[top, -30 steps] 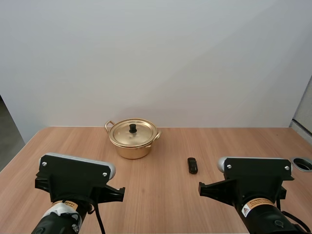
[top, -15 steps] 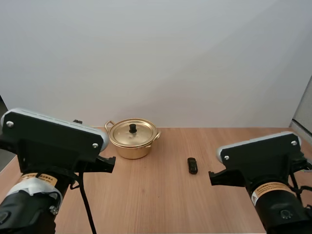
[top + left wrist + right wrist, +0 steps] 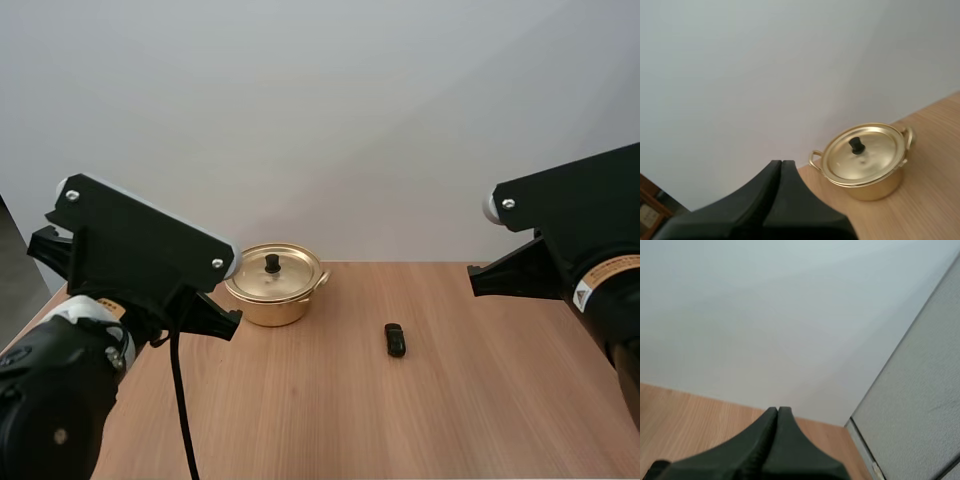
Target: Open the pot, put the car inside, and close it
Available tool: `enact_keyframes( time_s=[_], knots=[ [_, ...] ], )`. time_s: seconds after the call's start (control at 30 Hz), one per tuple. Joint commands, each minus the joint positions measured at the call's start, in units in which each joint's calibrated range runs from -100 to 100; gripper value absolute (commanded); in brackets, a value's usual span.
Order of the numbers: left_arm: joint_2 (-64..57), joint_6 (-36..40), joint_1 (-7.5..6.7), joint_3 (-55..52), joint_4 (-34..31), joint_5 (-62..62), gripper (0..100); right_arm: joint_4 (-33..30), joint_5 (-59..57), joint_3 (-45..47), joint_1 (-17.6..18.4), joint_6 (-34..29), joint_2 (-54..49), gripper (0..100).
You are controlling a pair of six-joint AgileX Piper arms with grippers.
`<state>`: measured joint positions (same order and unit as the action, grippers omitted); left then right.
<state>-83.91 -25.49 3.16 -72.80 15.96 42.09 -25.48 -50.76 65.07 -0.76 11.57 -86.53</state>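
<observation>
A gold pot (image 3: 272, 288) with two side handles stands at the back of the wooden table (image 3: 330, 420), its lid with a black knob (image 3: 272, 263) on. A small dark toy car (image 3: 396, 339) lies on the table to the pot's right. In the left wrist view my left gripper (image 3: 781, 163) is shut on nothing, its fingers one dark wedge, some way short of the pot (image 3: 865, 161). My right gripper (image 3: 777, 410) is shut too, raised over the table's far right part and facing the wall. In the high view both arms' heads rise near the camera.
A pale wall stands behind the table's back edge. A grey panel (image 3: 920, 405) stands at the table's far right corner. Bare wood lies between the pot, the car and the arms.
Both arms have risen from low at the table's near edge to well above it. The pot and the car have not moved.
</observation>
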Motion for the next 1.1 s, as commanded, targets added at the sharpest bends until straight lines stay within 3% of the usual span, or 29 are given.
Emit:
enact_keyframes(
  time_s=[0.0,0.17,0.33,0.4,0.47,0.63,0.7,0.93,1.07],
  knots=[
    [10.25,-12.40,0.00,4.61,18.71,9.94,0,33.97,-8.94,-1.83,-0.04,28.20,8.45,0],
    [28.30,-13.51,0.00,16.33,19.80,24.28,0,35.04,-12.08,-3.30,-0.04,28.68,12.14,0],
    [42.44,-11.48,0.00,25.95,19.69,22.50,0,35.07,-13.18,-3.30,-0.04,28.27,12.24,0],
    [46.82,-10.51,0.00,29.11,19.69,23.64,5,35.07,-13.18,-3.30,-0.04,26.37,12.24,0],
    [51.36,-9.06,0.00,32.23,19.69,26.45,17,35.33,-13.18,-3.30,-0.04,26.04,12.24,0],
    [61.23,-3.39,0.00,40.31,18.00,33.90,74,35.70,-13.34,-3.30,-0.04,26.04,12.24,0],
    [64.39,-0.34,0.00,43.10,16.20,34.62,87,35.96,-13.31,-3.30,-0.10,26.04,12.24,0],
    [74.76,2.57,-0.15,50.64,14.17,38.81,83,36.38,-15.24,-3.30,-1.45,25.56,12.24,0],
    [80.02,3.08,-1.01,53.63,12.40,41.19,83,36.38,-15.24,-3.30,-2.24,25.24,12.24,0]
  ],
)
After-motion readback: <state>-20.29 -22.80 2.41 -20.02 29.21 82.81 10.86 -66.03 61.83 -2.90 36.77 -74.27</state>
